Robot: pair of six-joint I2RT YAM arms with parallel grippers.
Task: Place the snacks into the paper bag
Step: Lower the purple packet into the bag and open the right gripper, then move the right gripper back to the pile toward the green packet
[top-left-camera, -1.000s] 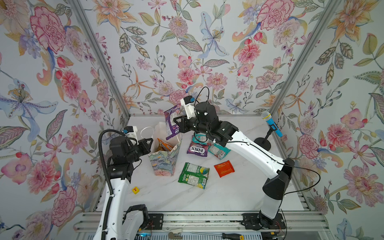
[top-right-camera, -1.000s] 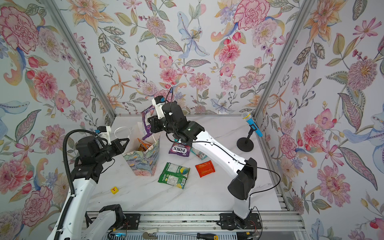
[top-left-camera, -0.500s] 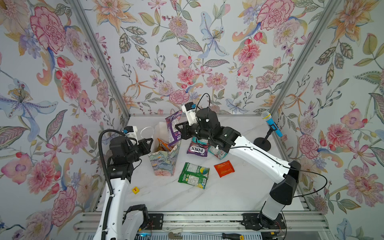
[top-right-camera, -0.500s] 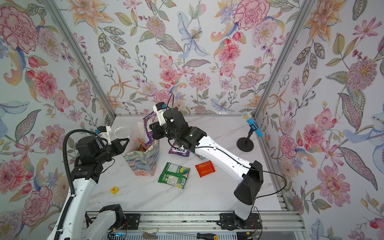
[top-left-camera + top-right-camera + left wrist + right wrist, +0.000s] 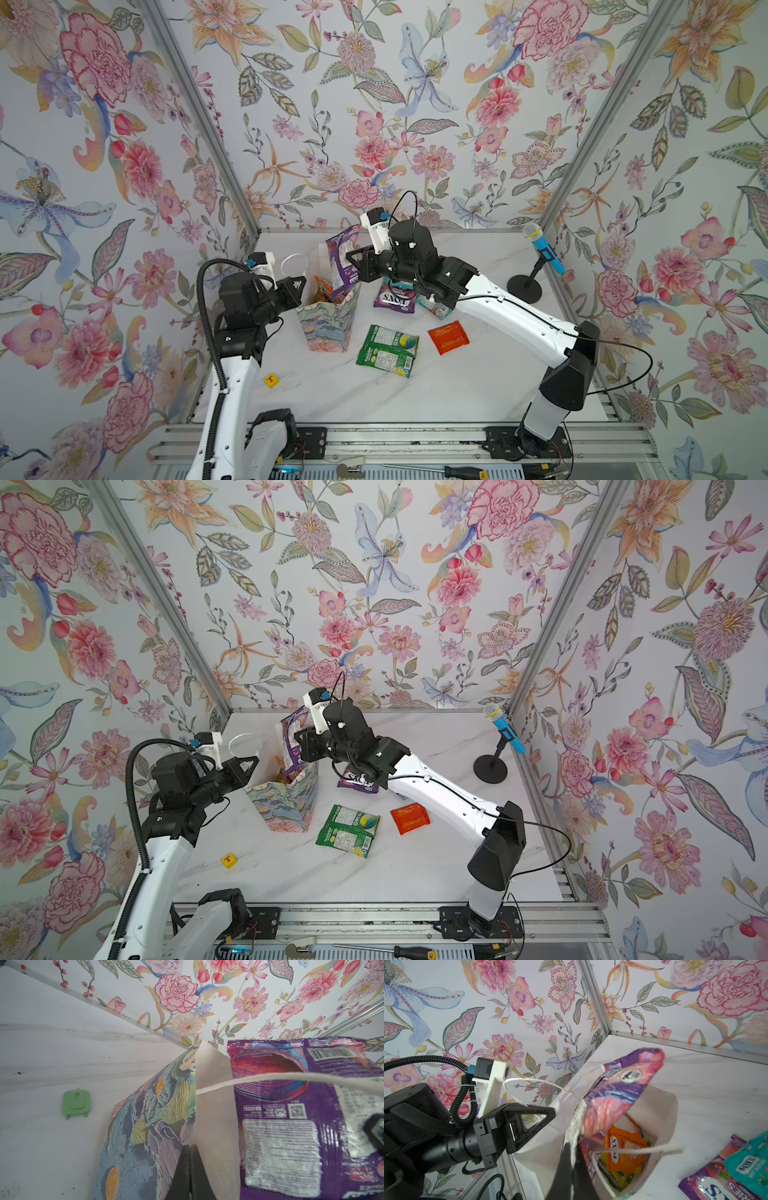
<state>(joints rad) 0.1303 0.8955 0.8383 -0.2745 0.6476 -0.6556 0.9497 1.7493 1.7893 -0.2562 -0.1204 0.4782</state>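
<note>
Purple glossy plastic packet (image 5: 343, 259) is entering the flower-printed paper gift bag (image 5: 328, 328) lower end first, with most of it sticking up above the rim.

Risks:
- Released here, it is probably settling down inside the bag. The orange FOX'S packet (image 5: 625, 1153) and others are already filling the bottom.
- White cord handle (image 5: 633, 1150) is crossing the mouth beside the packet, so it is a likely snag.
- Pushing down hard is risking buckling or toppling the light bag, or tearing it at the pinch.

Right gripper (image 5: 572, 1159) is clamping the packet's edge, jaws nearly together. Left gripper (image 5: 190, 1164) is pinching the bag wall nearest the tabletop's left edge, jaws closed on the paper, holding the mouth open.

Bag is standing upright near that left edge. Purple FOX'S packet (image 5: 392, 298), teal packet (image 5: 433, 309), green packet (image 5: 388, 351) and red-orange sachet (image 5: 448, 337) are lying mid-tabletop, waiting.
</note>
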